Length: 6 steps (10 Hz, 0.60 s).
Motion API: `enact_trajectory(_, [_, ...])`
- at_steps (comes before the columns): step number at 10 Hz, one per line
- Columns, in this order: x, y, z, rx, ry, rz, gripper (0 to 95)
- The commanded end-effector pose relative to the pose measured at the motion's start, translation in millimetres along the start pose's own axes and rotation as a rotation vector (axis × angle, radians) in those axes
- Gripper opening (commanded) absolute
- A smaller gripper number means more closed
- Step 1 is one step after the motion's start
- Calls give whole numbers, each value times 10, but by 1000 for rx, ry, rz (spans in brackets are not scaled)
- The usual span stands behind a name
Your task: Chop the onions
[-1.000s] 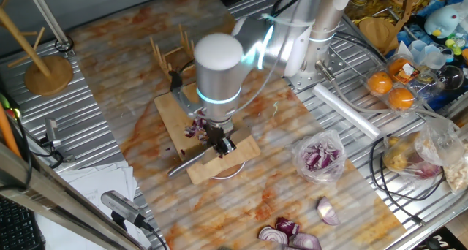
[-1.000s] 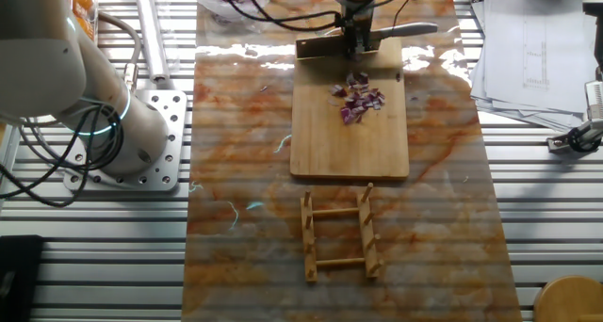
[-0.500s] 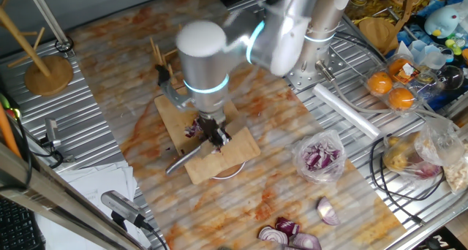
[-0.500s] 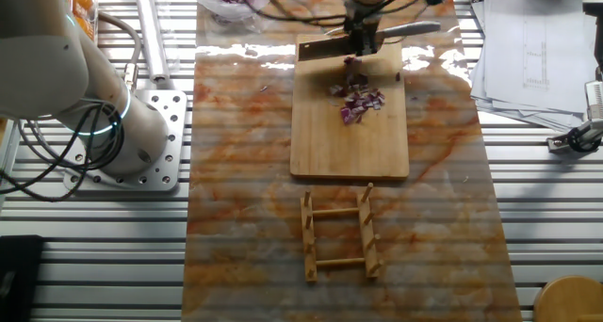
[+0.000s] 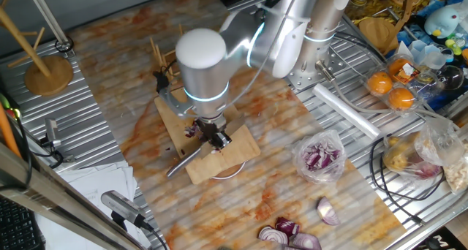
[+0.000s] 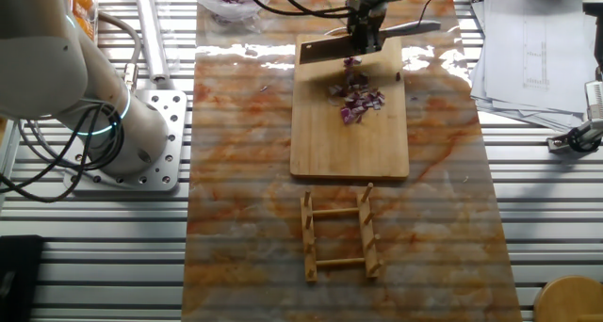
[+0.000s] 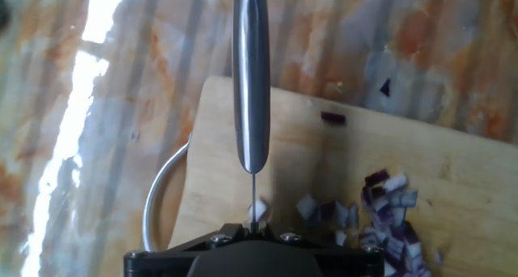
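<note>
**One cleaver over one board**

The gripper point(image 6: 366, 32) is clamped on one cleaver point(image 6: 330, 47). Just below it, the onions point(image 6: 356, 99) lie heaped on one bamboo cutting board point(image 6: 349, 138). Beyond stands one wooden rack point(image 6: 339, 235).

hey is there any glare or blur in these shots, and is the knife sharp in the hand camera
Hand view: the knife handle is fairly sharp, the onions slightly soft, and a bright glare streak runs down the table at left. The other fixed view: a glare band crosses the tabletop beside the cutting board. One fixed view: even light, no obvious blur.
</note>
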State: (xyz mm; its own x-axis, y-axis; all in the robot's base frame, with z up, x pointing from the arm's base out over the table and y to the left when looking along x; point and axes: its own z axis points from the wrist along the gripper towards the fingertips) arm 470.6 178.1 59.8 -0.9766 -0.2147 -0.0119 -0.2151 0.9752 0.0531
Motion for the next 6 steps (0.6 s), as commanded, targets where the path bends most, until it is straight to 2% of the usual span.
enact_trajectory(1, [18,-27,14,-14,-14,8,0])
enact_trajectory(4, [-18,-21,106,-20,-20,19,0])
enact_trajectory(6, [-28,-6,113,-18,-20,20,0])
